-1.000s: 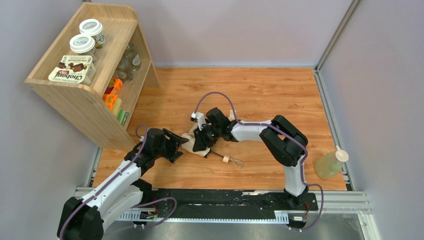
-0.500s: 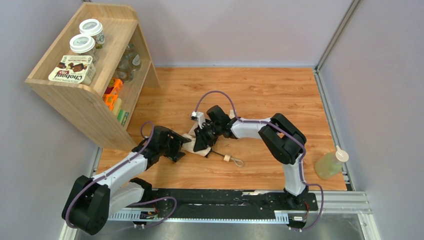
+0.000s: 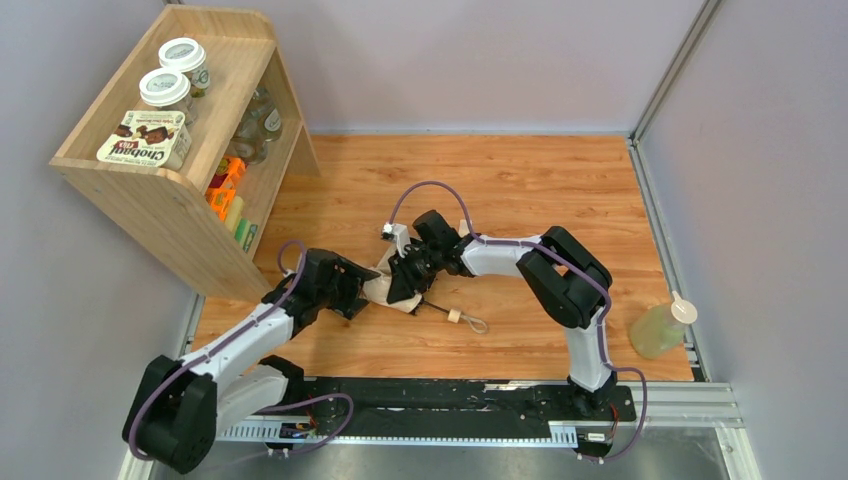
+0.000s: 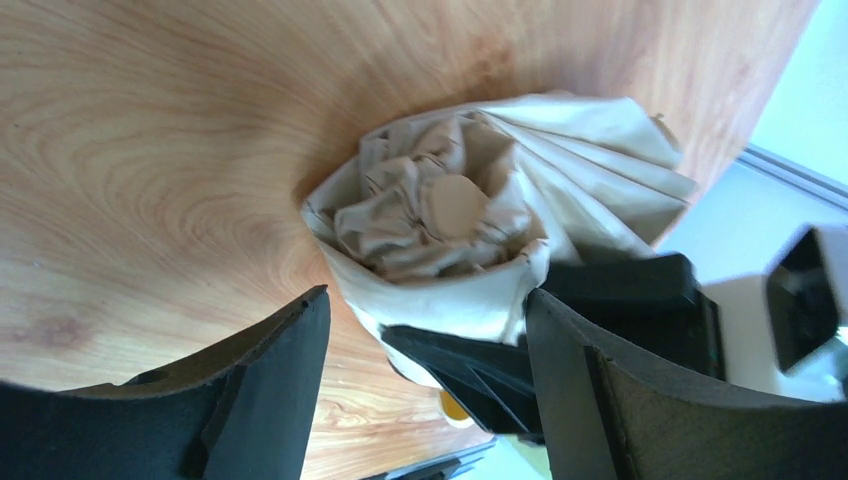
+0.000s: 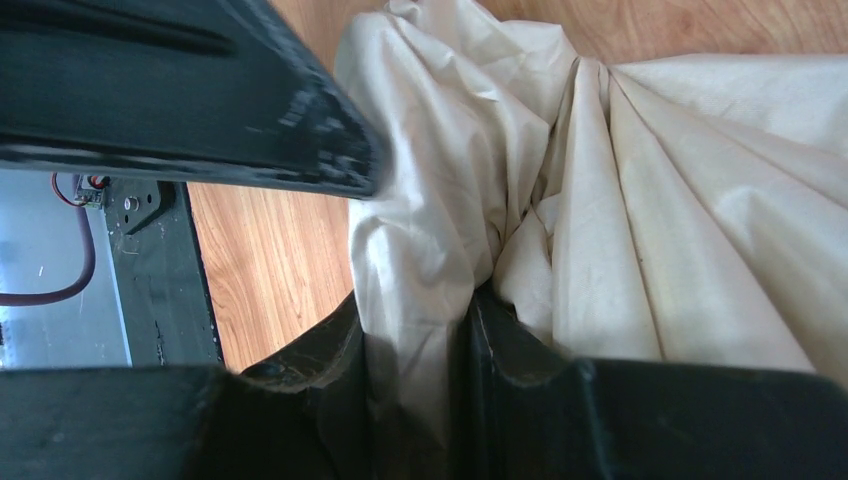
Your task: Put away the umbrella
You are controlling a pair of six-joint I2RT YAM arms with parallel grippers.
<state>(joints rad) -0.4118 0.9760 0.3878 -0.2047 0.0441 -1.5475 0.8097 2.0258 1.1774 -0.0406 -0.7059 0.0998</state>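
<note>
The pale peach-beige folding umbrella (image 3: 381,287) lies mid-table on the orange-brown wooden tabletop (image 3: 520,190). The right gripper (image 3: 406,277) pinches only loose canopy folds, so the cloth may slip free. The left gripper (image 3: 350,297) gapes wide facing the canopy tip, holding nothing, and could shove it askew; the long axis slants from tip, left, to cream block handle (image 3: 452,317), near-right.
</note>
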